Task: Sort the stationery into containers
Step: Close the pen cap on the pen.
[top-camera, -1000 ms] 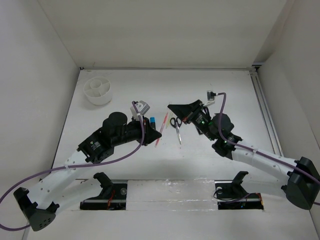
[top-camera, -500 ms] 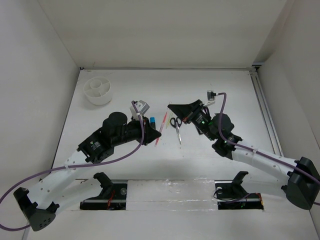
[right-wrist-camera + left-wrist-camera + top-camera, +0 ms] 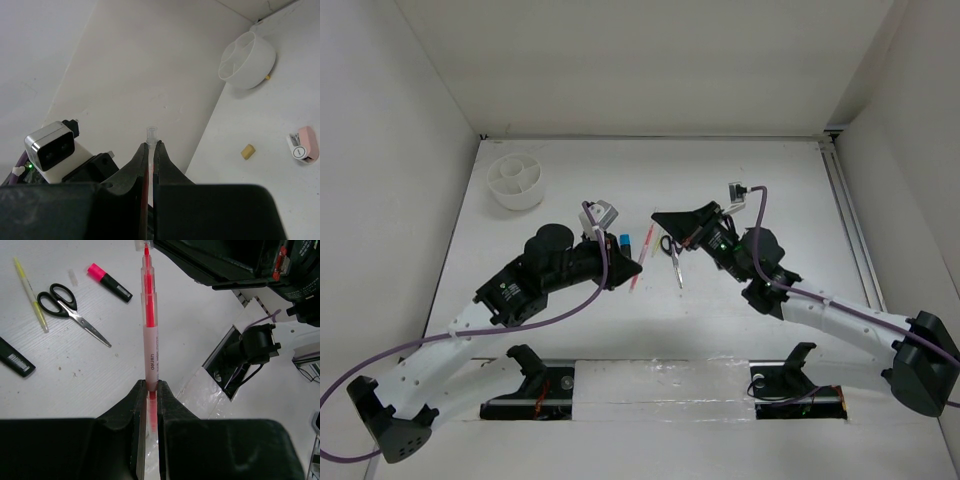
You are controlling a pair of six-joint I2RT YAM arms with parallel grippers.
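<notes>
My left gripper (image 3: pixel 634 268) (image 3: pixel 148 385) is shut on the pink pen (image 3: pixel 647 242) (image 3: pixel 150 325) and holds it above the table, tip pointing at my right gripper (image 3: pixel 658 215) (image 3: pixel 151 144). The right gripper is shut on a small clear tube (image 3: pixel 151 133), the pen's cap by its look, right at the pen's tip. The scissors (image 3: pixel 672 250) (image 3: pixel 72 312), yellow stick (image 3: pixel 31 295), pink-capped marker (image 3: pixel 109 282) and blue-capped marker (image 3: pixel 624 242) lie on the table below. The white divided cup (image 3: pixel 517 182) (image 3: pixel 248 60) stands far left. The tan eraser (image 3: pixel 247 151) and white-pink piece (image 3: pixel 305 145) lie nearer.
White walls close the table on the left, back and right. A rail runs along the right edge (image 3: pixel 850 230). The arm mounts (image 3: pixel 535 385) sit at the near edge. Both arms lean in over the table's middle.
My right gripper has shifted slightly left near the pen's tip. The left gripper and the pen have stayed put.
</notes>
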